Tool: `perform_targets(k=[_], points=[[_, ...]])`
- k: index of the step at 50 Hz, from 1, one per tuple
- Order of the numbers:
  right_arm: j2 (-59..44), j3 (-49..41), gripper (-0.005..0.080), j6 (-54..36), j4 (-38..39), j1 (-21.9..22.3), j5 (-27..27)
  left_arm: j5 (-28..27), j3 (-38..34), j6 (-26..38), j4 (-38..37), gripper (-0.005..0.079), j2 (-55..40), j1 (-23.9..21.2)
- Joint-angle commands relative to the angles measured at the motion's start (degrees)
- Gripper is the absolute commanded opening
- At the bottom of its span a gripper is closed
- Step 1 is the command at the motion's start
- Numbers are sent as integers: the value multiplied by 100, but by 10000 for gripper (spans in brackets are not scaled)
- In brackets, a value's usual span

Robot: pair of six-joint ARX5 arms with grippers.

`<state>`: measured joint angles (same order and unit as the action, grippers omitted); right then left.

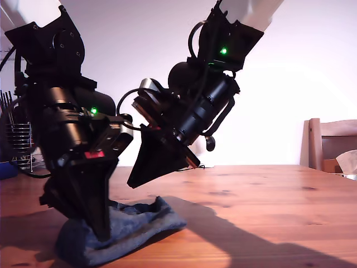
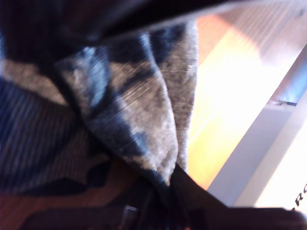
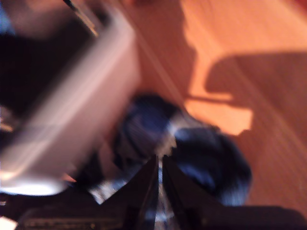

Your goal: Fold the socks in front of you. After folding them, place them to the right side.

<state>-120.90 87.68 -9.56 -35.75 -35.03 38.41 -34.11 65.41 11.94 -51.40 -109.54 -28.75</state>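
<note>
Folding the socks (image 1: pixel 131 223) was the step in hand, and I think it was only partly done. The socks lay in a soft blue-grey heap on the wooden surface (image 1: pixel 268 212), low at the exterior view's left. They were bunched up, not a flat, tidy fold.

My first pincer (image 1: pixel 101 231) pointed straight down into the heap. In the first wrist view the knit cloth ran to a point right at its tips (image 2: pixel 168 184), so it looked closed on a bit of sock. My second pincer (image 1: pixel 134 180) hung in the air above the socks, tilted, touching nothing. In the second wrist view its jaws were almost together (image 3: pixel 159 167), with only a thin gap. That picture was blurry, but it seemed to hold nothing.

Next, I think the held part had to be carried over the rest of the heap and laid down flat. My second pincer could press or pinch the other end so the socks did not slide. After that, the bundle had to go to the side.

I could read no brand. A small red label (image 1: pixel 95 154) sat on the first arm, too small to read. Some dark letters (image 2: pixel 300 191) showed at the edge of the first wrist view, cut off.
</note>
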Motion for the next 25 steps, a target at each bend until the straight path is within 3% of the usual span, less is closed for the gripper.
perform_targets(k=[1, 15, 23, 25], points=[[-149, -61, -10, -94, 13, -107, 22, -15, -15, 177, -35, -20, 79, -85], [-153, -61, -10, -234, 254, -247, 234, 109, -17, 531, -389, -20, 79, -245], [-153, -61, -10, -417, 116, -208, 162, 739, -17, 866, -428, -20, 79, -306], [-153, -61, -10, -531, -4, -188, 164, 1106, -17, 1150, -365, -20, 79, -319]])
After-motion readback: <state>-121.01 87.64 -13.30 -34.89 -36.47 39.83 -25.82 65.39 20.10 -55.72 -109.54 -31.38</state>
